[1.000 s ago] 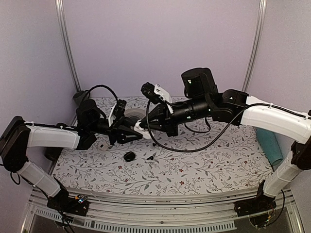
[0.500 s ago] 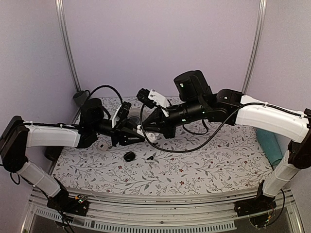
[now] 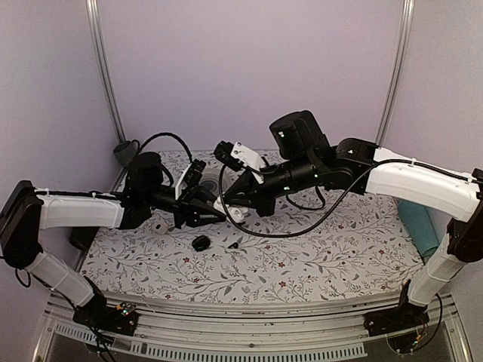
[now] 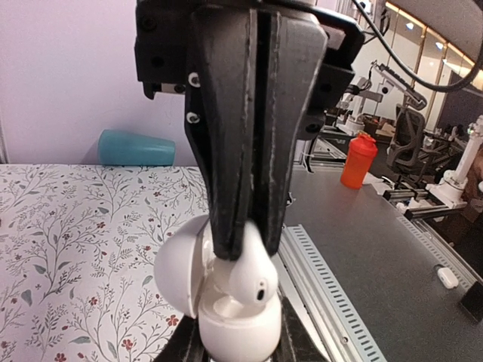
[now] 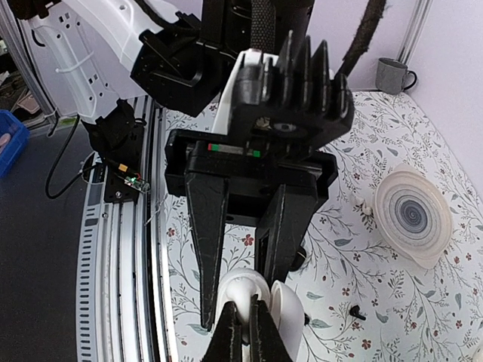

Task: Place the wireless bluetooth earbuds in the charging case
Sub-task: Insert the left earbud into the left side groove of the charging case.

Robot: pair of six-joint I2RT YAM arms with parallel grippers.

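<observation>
The charging case is white and rounded, its lid swung open to the left. My left gripper is shut on the case's body and holds it above the table. One glossy white earbud with a dark spot sits at the case's open mouth, partly inside. My right gripper comes from above, shut on this earbud. In the right wrist view the right gripper pinches the earbud between the left fingers. From the top view both grippers meet at the case.
Small black bits lie on the flowered cloth in front of the grippers. A small white object lies under the left arm. A round white disc sits at the back, a teal cup lies at the right edge, a grey mug in the far corner.
The right arm has moved down a little, keeping its gripper with the earbud at the case held by the left gripper. The left gripper has shifted slightly right.
</observation>
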